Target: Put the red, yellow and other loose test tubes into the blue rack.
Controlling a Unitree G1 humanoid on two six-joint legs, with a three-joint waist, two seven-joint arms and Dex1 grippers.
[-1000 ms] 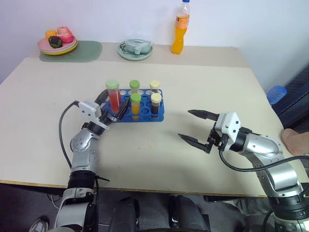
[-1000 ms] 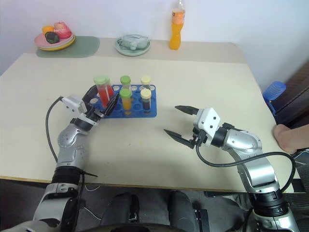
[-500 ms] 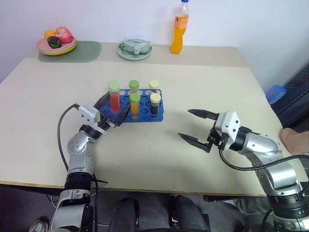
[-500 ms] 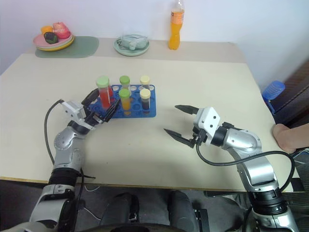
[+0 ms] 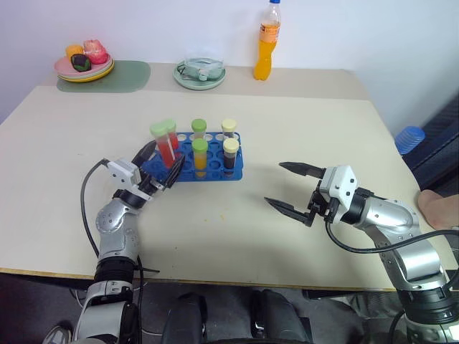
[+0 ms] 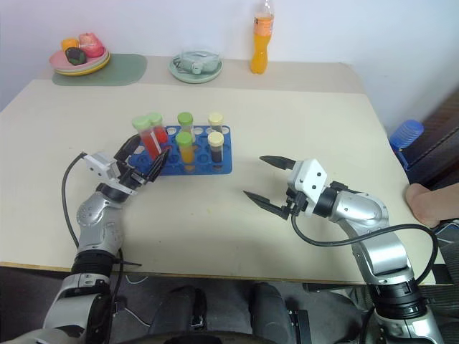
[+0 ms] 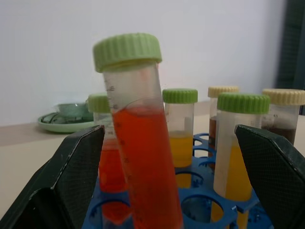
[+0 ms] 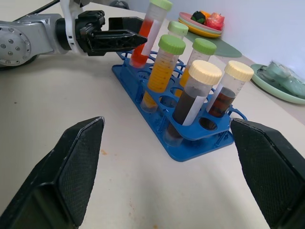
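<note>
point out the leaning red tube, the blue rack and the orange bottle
leaning red tube (image 7: 143,157), left wrist view, its red liquid
blue rack (image 5: 237,172), left eye view, its right front corner
orange bottle (image 5: 266,54), left eye view, its orange body

Bright, even light with soft shadows; head views sharp, left wrist view's background softly blurred
</note>
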